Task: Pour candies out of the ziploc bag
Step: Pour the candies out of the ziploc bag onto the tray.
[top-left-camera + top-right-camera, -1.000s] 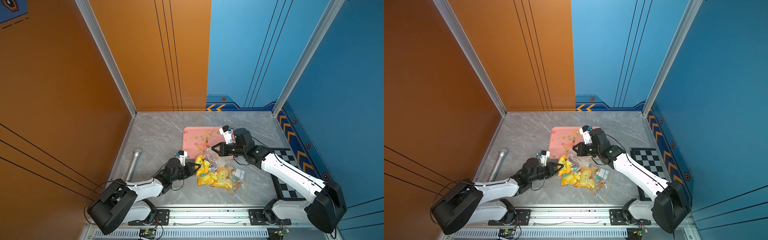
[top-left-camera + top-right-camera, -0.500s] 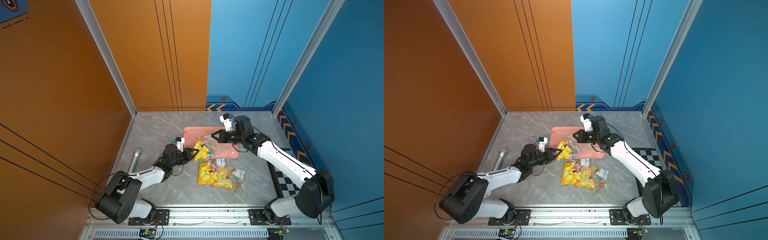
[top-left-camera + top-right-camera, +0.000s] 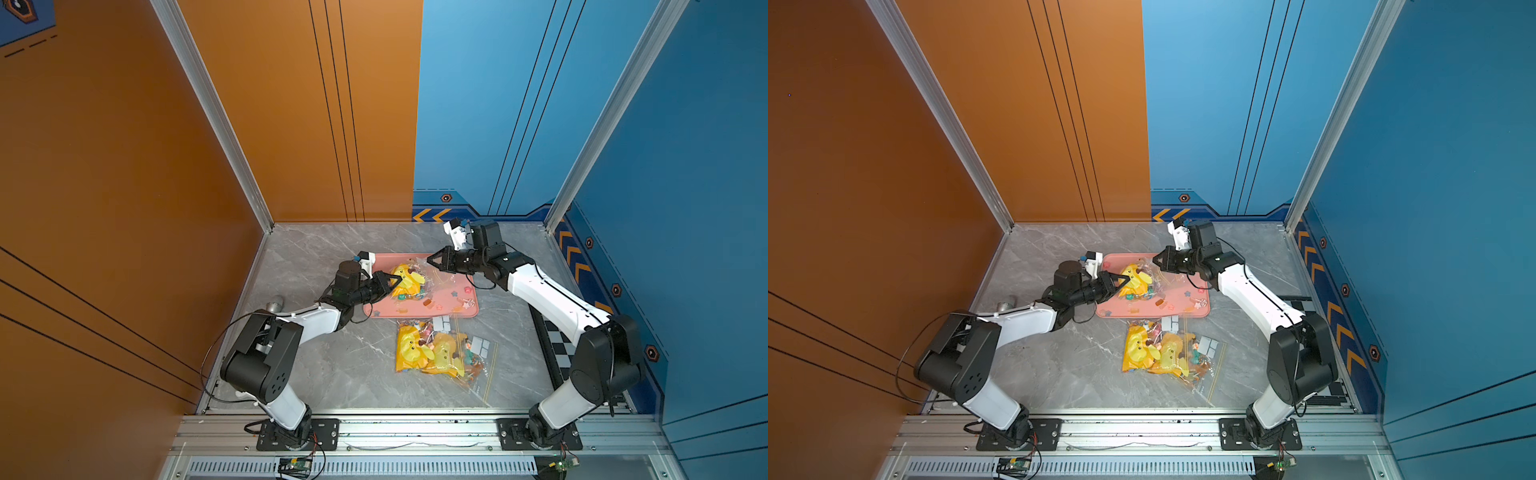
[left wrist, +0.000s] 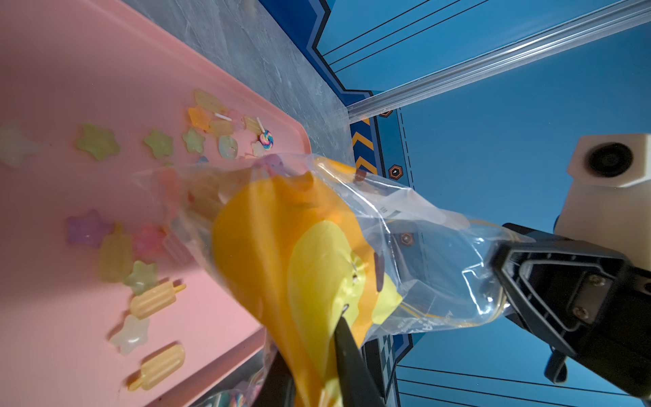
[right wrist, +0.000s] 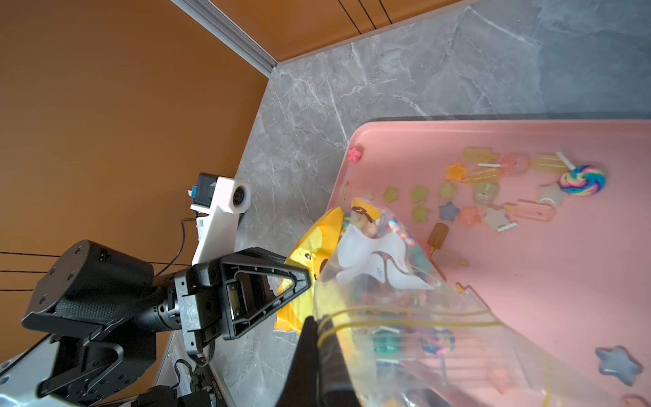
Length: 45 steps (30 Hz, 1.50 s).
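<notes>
Holding the bag (image 3: 411, 276) over the pink tray (image 3: 424, 316) — pinched at 9 o'clock in the left gripper (image 3: 397, 279), 2 o'clock in the right gripper (image 3: 430, 259) — seemingly to drop candies (image 5: 583, 179) there, not on the table (image 3: 353, 365).

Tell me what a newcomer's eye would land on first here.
First comes the clear ziploc bag with bright yellow contents, stretched between the left gripper and the right gripper above the pink tray. Next come the colourful candies scattered on that tray. Two more filled bags lie flat on the grey table, nearer the arms' bases.
</notes>
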Each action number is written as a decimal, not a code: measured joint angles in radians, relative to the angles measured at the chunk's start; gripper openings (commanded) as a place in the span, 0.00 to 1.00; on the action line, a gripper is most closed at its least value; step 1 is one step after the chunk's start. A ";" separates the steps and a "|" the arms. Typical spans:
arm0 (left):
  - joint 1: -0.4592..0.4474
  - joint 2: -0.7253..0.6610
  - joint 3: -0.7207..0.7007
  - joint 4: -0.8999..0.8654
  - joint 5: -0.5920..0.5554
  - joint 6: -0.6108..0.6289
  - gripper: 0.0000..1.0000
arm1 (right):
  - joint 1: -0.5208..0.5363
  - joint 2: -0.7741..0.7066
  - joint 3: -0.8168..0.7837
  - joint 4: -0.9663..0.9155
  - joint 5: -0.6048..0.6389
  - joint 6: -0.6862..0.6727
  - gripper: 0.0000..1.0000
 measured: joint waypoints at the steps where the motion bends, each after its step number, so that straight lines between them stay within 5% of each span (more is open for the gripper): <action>1: 0.001 0.016 0.011 -0.001 0.000 0.004 0.00 | -0.005 0.007 0.000 -0.001 -0.002 0.000 0.00; 27: 0.001 0.063 0.119 -0.211 -0.014 0.135 0.00 | -0.068 0.132 0.004 -0.003 -0.010 -0.019 0.00; 45: 0.001 -0.029 0.184 -0.368 -0.052 0.216 0.00 | -0.072 0.190 0.004 -0.003 -0.010 -0.019 0.00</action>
